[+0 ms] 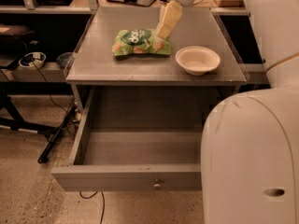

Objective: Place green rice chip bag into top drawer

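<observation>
The green rice chip bag (138,42) lies flat on the grey cabinet top (112,69), left of centre. My gripper (161,35) points down from the back right, and its tip is at the bag's right end, well above it. The top drawer (117,177) is pulled open below the cabinet top. Its inside shows nothing in it, and its small round knob (157,185) is on the front panel. My own arm covers the drawer's right part.
A white round bowl (197,59) stands on the cabinet top, right of the bag. My large white arm body (252,157) fills the lower right. Cables and a stand leg (56,134) lie on the floor at left. Shelving runs behind the cabinet.
</observation>
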